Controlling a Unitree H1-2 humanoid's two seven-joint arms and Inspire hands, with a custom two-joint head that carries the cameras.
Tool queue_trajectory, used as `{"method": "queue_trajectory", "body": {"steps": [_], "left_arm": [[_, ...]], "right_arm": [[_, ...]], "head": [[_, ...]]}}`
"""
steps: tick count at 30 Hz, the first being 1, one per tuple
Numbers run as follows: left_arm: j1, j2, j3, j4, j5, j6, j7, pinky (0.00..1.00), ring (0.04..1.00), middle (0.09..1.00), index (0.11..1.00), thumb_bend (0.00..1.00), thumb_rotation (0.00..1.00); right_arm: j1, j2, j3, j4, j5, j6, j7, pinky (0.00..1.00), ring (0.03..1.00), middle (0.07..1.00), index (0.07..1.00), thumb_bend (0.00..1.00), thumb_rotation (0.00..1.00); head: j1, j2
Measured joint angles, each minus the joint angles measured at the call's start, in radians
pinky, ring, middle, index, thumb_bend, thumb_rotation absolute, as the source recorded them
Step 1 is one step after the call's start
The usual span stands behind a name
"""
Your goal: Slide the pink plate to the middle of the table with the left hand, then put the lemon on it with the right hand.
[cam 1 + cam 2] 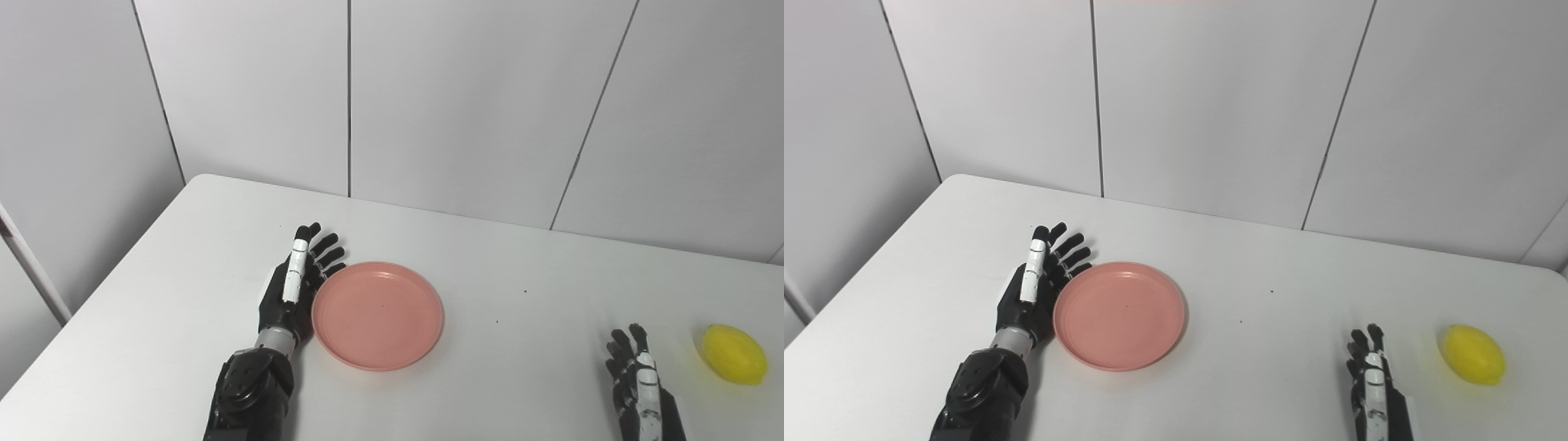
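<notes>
The pink plate [378, 314] lies flat on the white table [184, 288], left of the middle. My left hand [296, 282] stands on edge right against the plate's left rim, open, fingers stretched out toward the wall. The yellow lemon [734, 353] rests near the table's right side. My right hand [638, 383] is at the front edge, a short way left of the lemon and apart from it, open with its fingers pointing forward and nothing in it.
A grey panelled wall [465, 104] stands behind the table's far edge. The table's left edge runs diagonally down to the front left. A few small dark specks [525, 291] dot the tabletop between plate and lemon.
</notes>
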Motion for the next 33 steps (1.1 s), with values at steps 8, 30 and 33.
{"method": "queue_trajectory", "body": {"steps": [8, 30, 33], "left_arm": [[0.012, -0.046, -0.008, -0.003, 0.026, -0.040, 0.021, 0.81, 0.844, 0.865, 0.917, 0.73, 0.77], [0.057, -0.066, -0.056, -0.051, 0.043, -0.039, 0.031, 0.89, 0.878, 0.895, 0.949, 0.70, 0.71], [0.058, -0.066, -0.059, -0.052, 0.040, -0.038, 0.031, 0.87, 0.875, 0.895, 0.955, 0.72, 0.70]], "right_arm": [[-0.001, 0.004, 0.012, -0.001, -0.027, 0.001, -0.012, 1.00, 0.947, 0.937, 0.971, 0.69, 0.97], [-0.017, 0.101, 0.058, -0.033, -0.113, 0.066, -0.087, 1.00, 0.912, 0.911, 0.949, 0.75, 0.92], [-0.020, 0.107, 0.062, -0.030, -0.118, 0.066, -0.093, 1.00, 0.915, 0.912, 0.945, 0.75, 0.93]], "head": [[-0.064, 0.031], [-0.250, 0.069], [-0.262, 0.071]]}}
